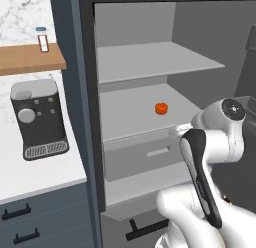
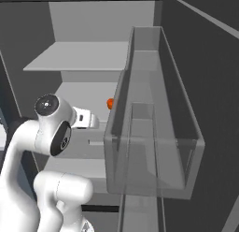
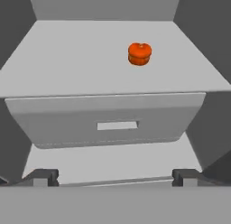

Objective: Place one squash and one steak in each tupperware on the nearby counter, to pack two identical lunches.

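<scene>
On the grey fridge shelf (image 3: 67,65) above a grey drawer (image 3: 103,121) sits one small round orange-red squash (image 3: 139,53), well apart from the empty claw (image 3: 115,177), whose tips are spread wide, likely ready to reach in and grab it.

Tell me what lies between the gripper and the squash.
In the hand view, the grey drawer front and bare shelf lie between the open gripper and the squash.
</scene>
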